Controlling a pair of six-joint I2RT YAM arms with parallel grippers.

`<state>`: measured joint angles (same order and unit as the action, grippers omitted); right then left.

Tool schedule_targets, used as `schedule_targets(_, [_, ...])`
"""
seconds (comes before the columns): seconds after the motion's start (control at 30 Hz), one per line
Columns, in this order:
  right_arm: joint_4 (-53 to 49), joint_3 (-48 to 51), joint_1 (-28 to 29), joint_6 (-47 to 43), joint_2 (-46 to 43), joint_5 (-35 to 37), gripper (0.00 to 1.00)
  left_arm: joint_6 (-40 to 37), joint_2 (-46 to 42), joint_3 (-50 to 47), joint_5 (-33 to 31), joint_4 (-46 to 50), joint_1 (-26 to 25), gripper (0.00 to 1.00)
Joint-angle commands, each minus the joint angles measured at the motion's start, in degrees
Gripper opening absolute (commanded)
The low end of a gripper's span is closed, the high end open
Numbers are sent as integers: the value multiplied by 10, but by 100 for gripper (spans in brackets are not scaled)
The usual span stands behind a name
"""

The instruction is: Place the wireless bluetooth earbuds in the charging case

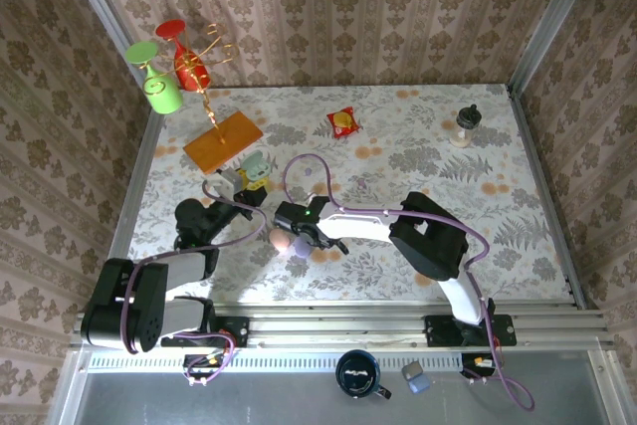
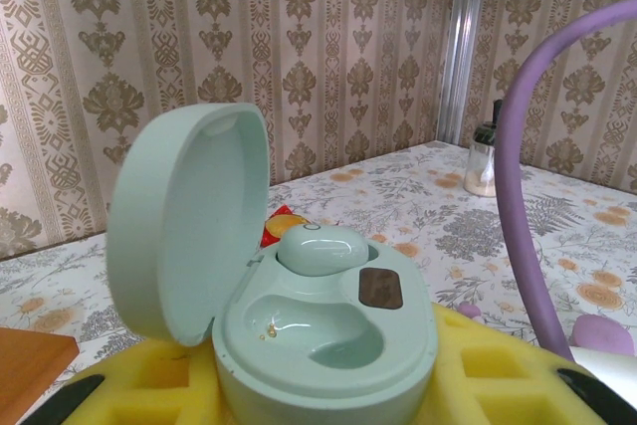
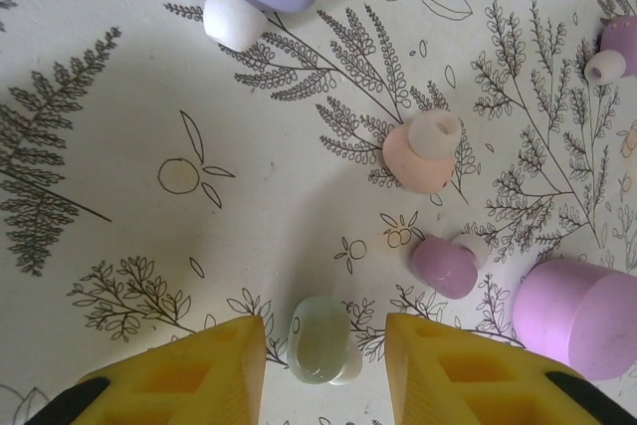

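From above, your left pincer (image 1: pixel 255 180) reaches out over the flowered table (image 1: pixel 418 146) and appears clamped on the mint charging case (image 1: pixel 257 166). Your right pincer (image 1: pixel 296 240) is down at the tabletop nearby, among small pastel pieces. Through the left wrist camera, the case stands with its lid up between the yellow pads (image 2: pixel 498 375), which hug its base. A seated earbud (image 2: pixel 318 246) fills the far pocket, and the near empty pocket (image 2: pixel 318 330) is free. Through the right wrist camera, the green earbud (image 3: pixel 320 338) lies on the table between the yellow fingers (image 3: pixel 189 375). They are partly open and closing, with a gap on either side, touching nothing. A peach earbud (image 3: pixel 423 151) and a pink earbud (image 3: pixel 446 266) lie a little beyond, with a purple case (image 3: pixel 582 316) off to the right. Expect the green one to be very light, hard and glossy, so it will likely squirt out if you pinch it off-centre. Take it across its broad body rather than its pale tip, and close slowly and squarely.
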<state>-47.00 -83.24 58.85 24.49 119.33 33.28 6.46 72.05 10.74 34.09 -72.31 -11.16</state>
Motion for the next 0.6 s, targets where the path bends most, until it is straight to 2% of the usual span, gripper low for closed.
schedule_targets(0.0, [-25, -18, 4, -8, 13, 25, 38, 14, 4, 5, 12, -14, 3, 35])
schedule_targets(0.57, [-37, -22, 4, -8, 22, 36, 26, 14, -1, 2, 12, -15, 3, 35])
